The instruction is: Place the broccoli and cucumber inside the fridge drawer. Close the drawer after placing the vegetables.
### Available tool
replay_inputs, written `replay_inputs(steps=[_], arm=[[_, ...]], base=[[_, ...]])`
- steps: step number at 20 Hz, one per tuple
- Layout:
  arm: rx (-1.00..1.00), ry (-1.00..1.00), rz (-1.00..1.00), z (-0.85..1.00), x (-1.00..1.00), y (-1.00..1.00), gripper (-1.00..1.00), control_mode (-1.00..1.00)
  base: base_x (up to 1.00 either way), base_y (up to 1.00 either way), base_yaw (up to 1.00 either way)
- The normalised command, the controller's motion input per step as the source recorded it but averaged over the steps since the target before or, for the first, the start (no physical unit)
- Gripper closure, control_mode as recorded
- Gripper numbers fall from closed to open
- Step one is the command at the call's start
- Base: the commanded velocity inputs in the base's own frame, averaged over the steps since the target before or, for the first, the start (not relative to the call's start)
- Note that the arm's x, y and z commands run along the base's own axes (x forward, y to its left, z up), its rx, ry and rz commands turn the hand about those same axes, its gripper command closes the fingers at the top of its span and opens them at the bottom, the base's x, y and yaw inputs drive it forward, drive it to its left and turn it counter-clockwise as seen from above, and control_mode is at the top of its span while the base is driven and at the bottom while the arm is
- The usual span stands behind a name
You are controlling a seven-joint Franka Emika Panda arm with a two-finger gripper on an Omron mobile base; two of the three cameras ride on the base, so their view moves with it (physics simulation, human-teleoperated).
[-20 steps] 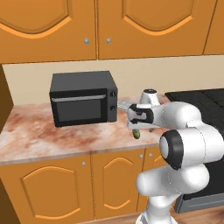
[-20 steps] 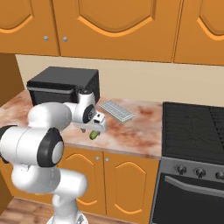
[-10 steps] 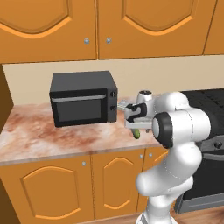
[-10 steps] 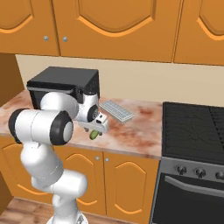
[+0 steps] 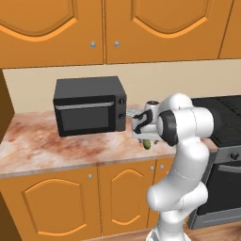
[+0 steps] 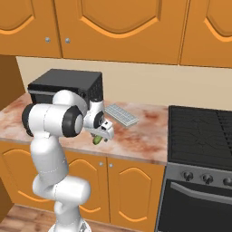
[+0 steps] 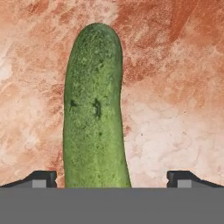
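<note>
The end effector [image 6: 100, 136] points down above the marbled surface [image 5: 42, 146], next to the black microwave [image 5: 89, 106]. The cucumber [image 7: 94, 109] lies below it on the surface. In the hand view the two tips sit wide apart and do not touch the cucumber, so it is not held.

Marbled counter [image 5: 56, 150]: black microwave [image 5: 89, 106], grey slatted rack [image 6: 121, 114].
</note>
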Motion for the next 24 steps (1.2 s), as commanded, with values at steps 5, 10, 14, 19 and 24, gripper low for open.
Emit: replay_inputs(steps=[5, 10, 14, 19, 24], arm=[[0.00, 0.00, -0.09, -0.23, 0.20, 0.05, -1.00, -1.00], [0.00, 0.00, -0.05, -0.49, -0.09, 0.15, 1.00, -1.00], [0.00, 0.00, -0.05, -0.42, -0.03, 0.20, 1.00, -1.00], [0.04, 0.00, -0.01, -0.03, -0.10, 0.06, 1.00, -1.00], [0.10, -0.05, -0.02, 0.16, -0.54, -0.18, 1.00, -1.00]], base=[[0.00, 0.00, 0.00], [0.00, 0.00, 0.00], [0.00, 0.00, 0.00], [0.00, 0.00, 0.00], [0.00, 0.00, 0.00]])
